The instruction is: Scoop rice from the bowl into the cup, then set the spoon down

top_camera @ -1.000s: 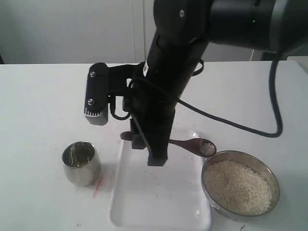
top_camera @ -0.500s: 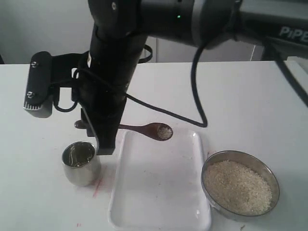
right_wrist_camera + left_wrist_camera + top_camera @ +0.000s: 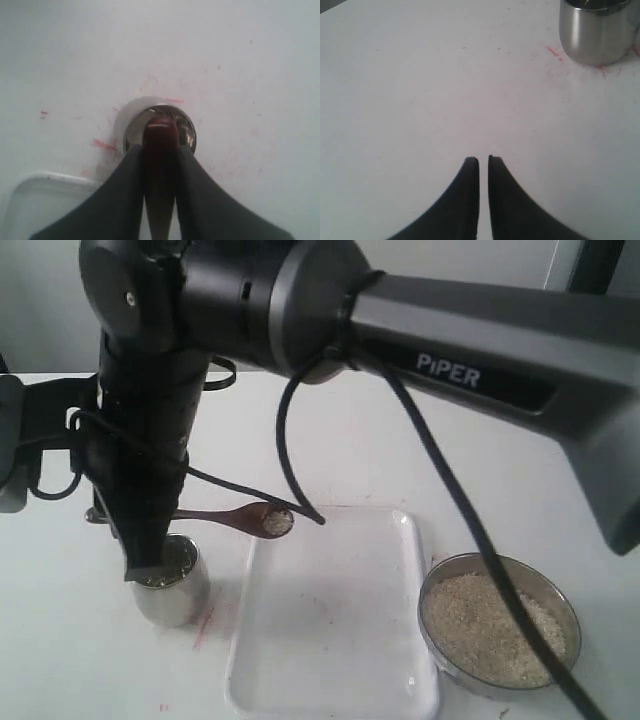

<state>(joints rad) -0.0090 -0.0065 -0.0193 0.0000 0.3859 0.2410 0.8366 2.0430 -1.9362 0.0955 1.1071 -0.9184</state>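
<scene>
In the exterior view, the task was judged to be partway through. A load of pale grains was carried on the spoon (image 3: 240, 516), which was held level above the worktop (image 3: 520, 460). Its loaded end lay at about 2 o'clock from the cup (image 3: 172, 590), over the far left corner of the white tray (image 3: 330, 640), and had not yet been tipped. The bowl (image 3: 500, 625), at 4 o'clock in the scene, was well filled with the rice (image 3: 495, 630). Pouring into the cup and setting the spoon down were judged to remain. The right arm was stretched across to 9 o'clock, with the right gripper (image 3: 143, 565) pointed steeply down just over the cup's rim.

In the left wrist view, the left gripper (image 3: 483, 160) was hung over bare worktop. Its jaws were pressed almost together with nothing between them, and the cup (image 3: 597, 35) stood well apart beside red marks.

In the right wrist view, the right gripper (image 3: 160, 150) was seen with its jaws clenched on the spoon (image 3: 160, 135), directly above the mouth of the cup (image 3: 131, 131). Whether any rice lay inside could not be told.
</scene>
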